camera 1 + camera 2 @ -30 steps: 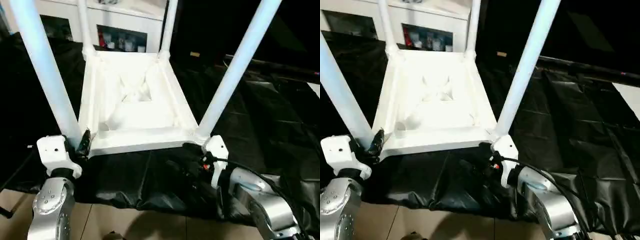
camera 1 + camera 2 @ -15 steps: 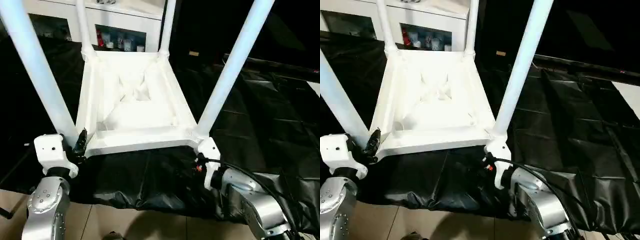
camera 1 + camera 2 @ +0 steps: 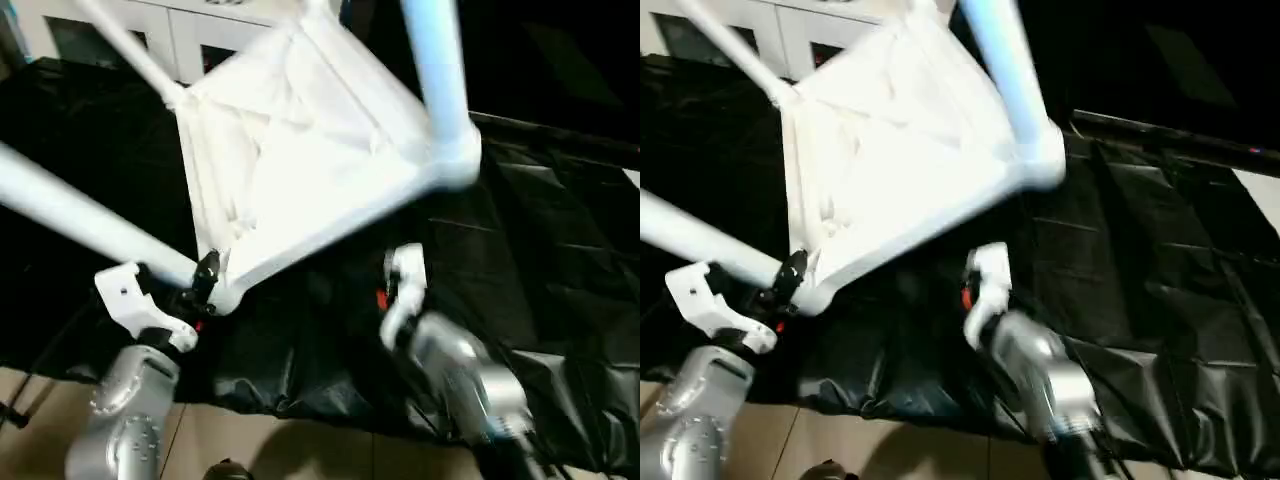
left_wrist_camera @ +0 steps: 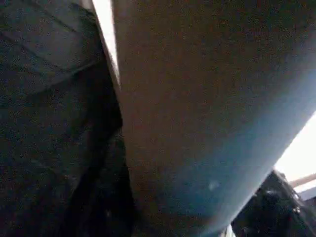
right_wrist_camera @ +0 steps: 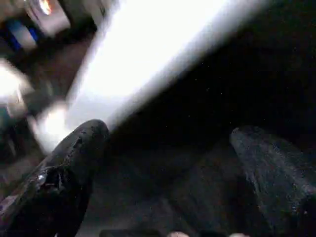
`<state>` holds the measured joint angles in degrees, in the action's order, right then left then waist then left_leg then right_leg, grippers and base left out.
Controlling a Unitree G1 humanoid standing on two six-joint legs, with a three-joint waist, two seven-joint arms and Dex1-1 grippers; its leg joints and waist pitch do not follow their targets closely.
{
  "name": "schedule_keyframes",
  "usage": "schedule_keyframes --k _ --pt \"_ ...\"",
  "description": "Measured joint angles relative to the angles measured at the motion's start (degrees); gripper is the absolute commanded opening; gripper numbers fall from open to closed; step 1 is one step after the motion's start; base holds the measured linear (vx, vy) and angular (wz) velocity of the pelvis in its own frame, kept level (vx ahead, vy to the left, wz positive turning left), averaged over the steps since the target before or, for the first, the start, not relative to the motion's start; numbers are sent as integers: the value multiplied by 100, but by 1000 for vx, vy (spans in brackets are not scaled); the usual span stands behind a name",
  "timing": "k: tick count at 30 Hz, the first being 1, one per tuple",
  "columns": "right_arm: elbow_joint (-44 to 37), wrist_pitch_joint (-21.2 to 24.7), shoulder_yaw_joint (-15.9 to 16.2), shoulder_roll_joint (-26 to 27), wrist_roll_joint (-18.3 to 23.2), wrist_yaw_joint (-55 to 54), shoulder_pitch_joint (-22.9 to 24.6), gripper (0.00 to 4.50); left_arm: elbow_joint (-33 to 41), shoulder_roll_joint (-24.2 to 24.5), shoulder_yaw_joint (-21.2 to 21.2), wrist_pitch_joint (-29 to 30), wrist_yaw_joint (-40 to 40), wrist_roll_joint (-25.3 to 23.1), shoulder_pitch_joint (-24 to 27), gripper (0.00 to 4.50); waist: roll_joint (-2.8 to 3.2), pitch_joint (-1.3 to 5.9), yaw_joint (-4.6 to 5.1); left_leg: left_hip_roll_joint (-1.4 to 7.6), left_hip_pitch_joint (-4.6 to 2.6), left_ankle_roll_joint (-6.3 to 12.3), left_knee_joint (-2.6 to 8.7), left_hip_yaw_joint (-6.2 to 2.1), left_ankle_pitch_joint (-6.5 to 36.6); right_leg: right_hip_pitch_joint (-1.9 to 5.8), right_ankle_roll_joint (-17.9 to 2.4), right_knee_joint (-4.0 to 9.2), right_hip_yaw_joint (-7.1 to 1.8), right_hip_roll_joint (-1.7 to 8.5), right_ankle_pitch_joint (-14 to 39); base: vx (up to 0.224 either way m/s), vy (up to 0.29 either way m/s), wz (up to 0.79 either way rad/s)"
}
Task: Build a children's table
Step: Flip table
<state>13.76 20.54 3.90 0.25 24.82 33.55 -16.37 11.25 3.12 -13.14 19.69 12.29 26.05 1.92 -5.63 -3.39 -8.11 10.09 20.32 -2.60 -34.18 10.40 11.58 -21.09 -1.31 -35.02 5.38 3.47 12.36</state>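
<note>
The left tool point(image 3: 205, 275) is clamped at the near left corner of the children's table point(image 3: 300, 150), where one white leg point(image 3: 90, 225) meets the frame. The left wrist view shows that leg point(image 4: 197, 113) at close range as a broad pale tube; the head views show it running out to the left. The right tool point(image 5: 163, 163) stands with its two black fingers point(image 5: 69, 173) wide apart and holds nothing. In the head views its white housing sits below the table's near right corner, apart from it. The table is upside down and tilted, its left near corner low and its right near corner raised, ribbed underside facing the camera. A second leg point(image 3: 440, 70) rises from the raised corner. Black sheeting point(image 3: 560, 260) covers the surface below. Beyond the table stands a white cabinet point(image 3: 120, 30).
</note>
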Motion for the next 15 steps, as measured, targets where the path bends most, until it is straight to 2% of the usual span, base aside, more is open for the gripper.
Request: schedule_keyframes --k 7,15 --pt "473 2 -409 484 577 167 -349 450 11 73 88 42 -10 -107 -33 215 2 -2 -18 -1 1 -5 0 1 -3 1 -1 -2 0 1 -1 0 0 0" --pt "1751 -240 -1057 854 919 -321 -1212 450 24 96 240 112 -13 -259 -66 215 1 -2 -12 -1 -5 -18 1 1 -11 0 -6 -11 0 2 -4 0 0 0"
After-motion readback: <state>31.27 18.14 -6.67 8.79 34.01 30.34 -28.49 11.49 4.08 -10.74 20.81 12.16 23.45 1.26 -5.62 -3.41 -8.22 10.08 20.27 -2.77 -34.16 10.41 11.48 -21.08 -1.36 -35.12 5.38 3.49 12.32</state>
